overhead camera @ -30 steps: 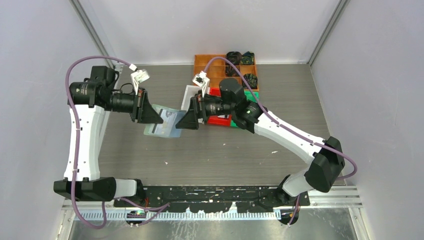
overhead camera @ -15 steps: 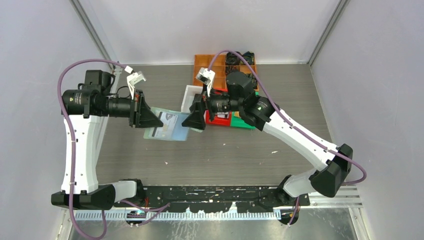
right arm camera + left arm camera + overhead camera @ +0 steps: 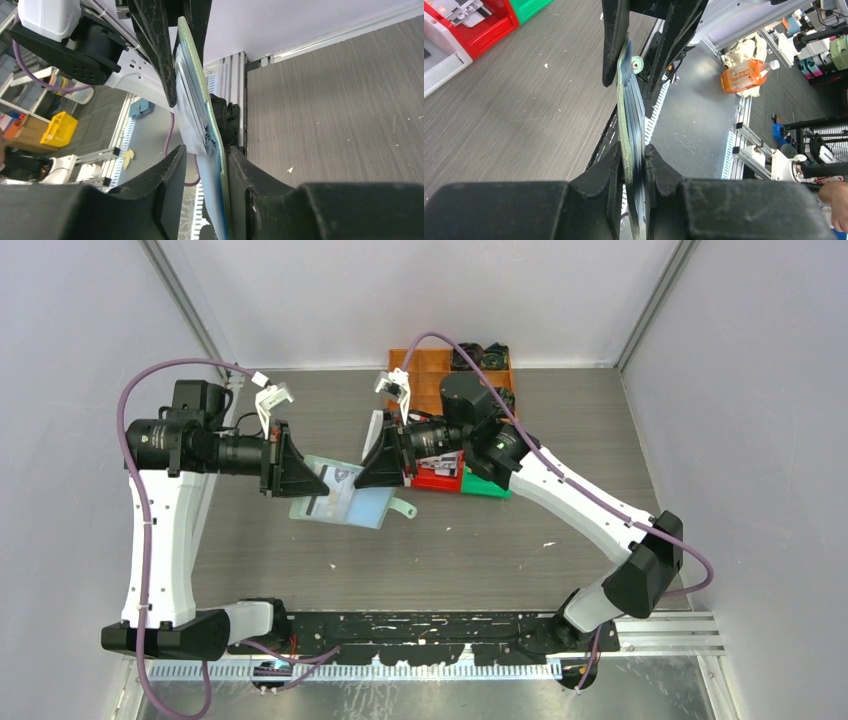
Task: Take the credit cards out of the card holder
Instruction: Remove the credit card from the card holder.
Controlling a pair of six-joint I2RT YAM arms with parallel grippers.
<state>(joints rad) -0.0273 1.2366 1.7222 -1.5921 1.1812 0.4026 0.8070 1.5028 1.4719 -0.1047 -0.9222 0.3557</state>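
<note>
Card holder (image 3: 350,505) held open by my left pincer above the surface (image 3: 500,540); by my reading, no card has been pulled yet.
My left pincer (image 3: 632,155) is pinching one edge of the holder and my right pincer (image 3: 206,155) is still closing around it. The credit cards (image 3: 322,504) sit tucked in the pockets between the two, so the whole extraction remains.

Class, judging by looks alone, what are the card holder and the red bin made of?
Card holder: seemingly soft matte sage-green vinyl or faux leather, with a thin curving edge and translucent bluish plastic pockets. Red bin: probably rigid moulded plastic, with a smooth, uniform colour.
</note>
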